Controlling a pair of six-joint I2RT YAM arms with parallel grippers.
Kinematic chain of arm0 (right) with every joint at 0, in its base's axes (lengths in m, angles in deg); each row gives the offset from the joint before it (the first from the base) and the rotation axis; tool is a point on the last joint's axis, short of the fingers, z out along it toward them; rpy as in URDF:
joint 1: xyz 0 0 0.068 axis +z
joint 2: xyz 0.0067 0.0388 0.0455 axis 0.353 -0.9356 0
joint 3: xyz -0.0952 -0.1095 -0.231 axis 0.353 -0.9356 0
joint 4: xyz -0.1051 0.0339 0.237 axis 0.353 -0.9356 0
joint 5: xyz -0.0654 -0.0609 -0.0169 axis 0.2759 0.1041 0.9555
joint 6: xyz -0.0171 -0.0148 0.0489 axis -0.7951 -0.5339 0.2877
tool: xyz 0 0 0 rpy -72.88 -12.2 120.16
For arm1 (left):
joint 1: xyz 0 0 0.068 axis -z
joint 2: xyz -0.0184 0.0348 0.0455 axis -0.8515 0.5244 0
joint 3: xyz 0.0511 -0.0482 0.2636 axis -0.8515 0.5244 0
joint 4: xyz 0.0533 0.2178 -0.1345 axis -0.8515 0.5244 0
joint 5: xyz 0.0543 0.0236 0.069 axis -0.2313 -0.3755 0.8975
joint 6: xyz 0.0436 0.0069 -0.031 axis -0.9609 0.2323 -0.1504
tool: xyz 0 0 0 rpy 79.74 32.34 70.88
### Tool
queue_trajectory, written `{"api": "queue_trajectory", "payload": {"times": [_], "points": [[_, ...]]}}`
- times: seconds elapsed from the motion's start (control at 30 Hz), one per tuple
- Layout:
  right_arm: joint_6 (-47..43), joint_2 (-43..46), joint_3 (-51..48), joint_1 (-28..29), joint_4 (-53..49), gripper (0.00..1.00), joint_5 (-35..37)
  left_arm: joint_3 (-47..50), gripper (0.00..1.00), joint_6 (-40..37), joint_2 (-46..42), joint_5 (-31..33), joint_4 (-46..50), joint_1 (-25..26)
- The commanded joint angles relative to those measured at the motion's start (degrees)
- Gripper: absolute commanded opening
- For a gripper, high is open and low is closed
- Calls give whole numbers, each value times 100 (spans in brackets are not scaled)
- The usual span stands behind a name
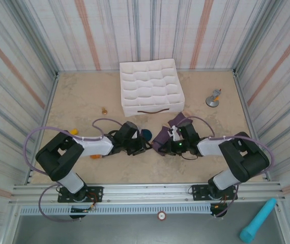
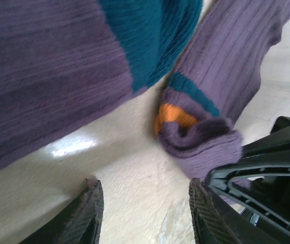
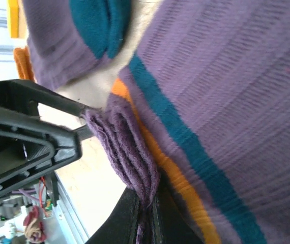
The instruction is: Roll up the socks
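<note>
Purple socks (image 1: 161, 140), teal and orange bands, bunched together on the table (image 1: 84, 109)

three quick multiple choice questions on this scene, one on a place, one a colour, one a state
1. The box sits A. beyond the socks, farther back B. on the socks C. off the table
2. The socks' knit is mostly A. green B. purple C. white
3. The right gripper is A. wide open B. shut on the socks C. holding the box
Key: 1 A, the top view shows it past them; 2 B, purple dominates both wrist views; 3 B, purple folds are pinched in its grip.
</note>
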Motion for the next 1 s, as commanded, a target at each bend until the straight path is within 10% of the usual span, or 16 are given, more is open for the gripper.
{"api": "queue_trajectory", "payload": {"times": [0.0,0.63,0.97], "points": [[423,-361,13,-138,329,0,-308,-163,49,-164,133,288,-37,49],[1079,-1411,139,-164,858,0,-464,-479,37,141,746,685,256,96],[885,-1186,30,-325,740,4,-479,-718,7,66,897,834,747,82]]}}
